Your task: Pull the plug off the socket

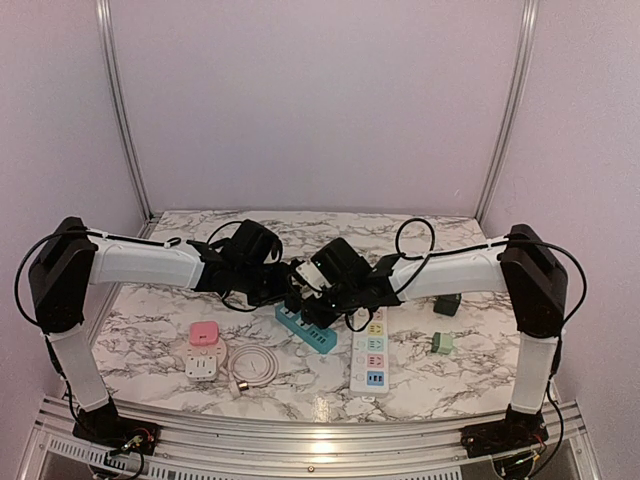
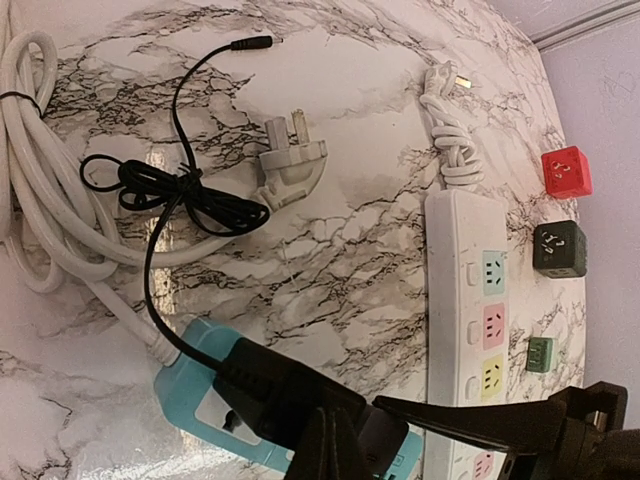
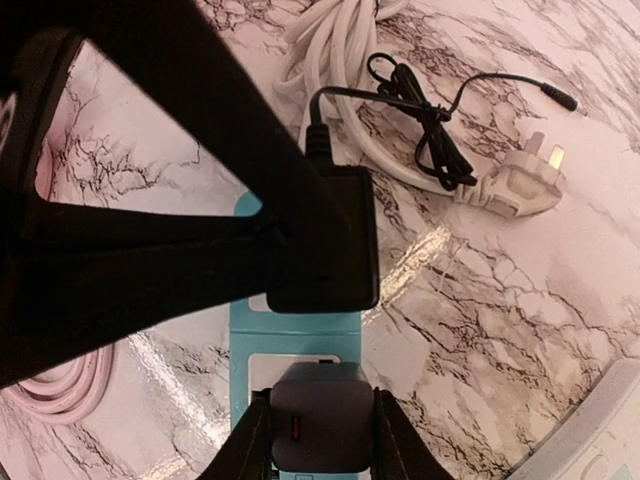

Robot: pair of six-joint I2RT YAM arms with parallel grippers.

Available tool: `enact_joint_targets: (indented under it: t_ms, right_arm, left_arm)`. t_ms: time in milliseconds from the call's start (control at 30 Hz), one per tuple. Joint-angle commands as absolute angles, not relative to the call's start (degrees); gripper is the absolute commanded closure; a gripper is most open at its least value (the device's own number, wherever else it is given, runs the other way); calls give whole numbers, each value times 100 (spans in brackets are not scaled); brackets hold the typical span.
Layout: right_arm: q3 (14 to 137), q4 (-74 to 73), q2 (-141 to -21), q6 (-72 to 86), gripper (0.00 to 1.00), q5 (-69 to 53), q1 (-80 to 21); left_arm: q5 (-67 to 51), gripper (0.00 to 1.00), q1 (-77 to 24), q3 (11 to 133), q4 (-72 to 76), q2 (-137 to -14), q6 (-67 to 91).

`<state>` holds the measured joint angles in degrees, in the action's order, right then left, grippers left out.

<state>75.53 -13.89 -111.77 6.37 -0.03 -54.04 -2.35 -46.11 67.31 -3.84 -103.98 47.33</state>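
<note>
A teal power strip (image 1: 322,341) lies mid-table and also shows in the left wrist view (image 2: 185,360) and the right wrist view (image 3: 300,335). A black adapter (image 2: 255,380) with a thin black cable is plugged into it (image 3: 335,240). A dark grey charger cube (image 3: 320,420) is plugged in beside it. My right gripper (image 3: 320,445) is shut on the grey cube, with one finger on each side. My left gripper (image 2: 335,448) is shut, its tips together and resting on top of the black adapter. Both grippers meet over the strip, the left (image 1: 290,284) and the right (image 1: 318,304).
A white power strip (image 1: 370,355) with coloured sockets lies just right of the teal one. A white three-pin plug (image 2: 290,165) and thick white cable (image 2: 30,180) lie behind. A pink cube (image 1: 204,334), a coiled cable (image 1: 255,368), and green (image 1: 442,343) and dark (image 1: 447,304) cubes lie around.
</note>
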Motion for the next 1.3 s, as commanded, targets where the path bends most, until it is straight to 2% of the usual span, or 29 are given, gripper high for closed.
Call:
enact_joint_targets:
  t_ms: [0, 133, 267, 733, 1267]
  right_arm:
    - [7549, -1226, -11249, 692, 72, -123, -5423]
    - [7551, -1215, -11228, 749, 84, -105, -5422]
    - [7554, -1175, -11136, 852, 90, -30, -5418]
    - [7361, -855, -10800, 1257, 96, 538, -5416]
    - [7249, -880, -10714, 1418, 98, 705, -5275]
  left_arm:
    - [-151, 100, -4588, 6574, -670, -10683, 4712]
    - [-75, 100, -4588, 6589, -770, -10749, 4725]
    - [-26, 100, -4588, 6540, -828, -10839, 4741]
    - [184, 100, -4605, 6004, -665, -10908, 4838]
    - [182, 100, -4702, 5358, -472, -10551, 5014]
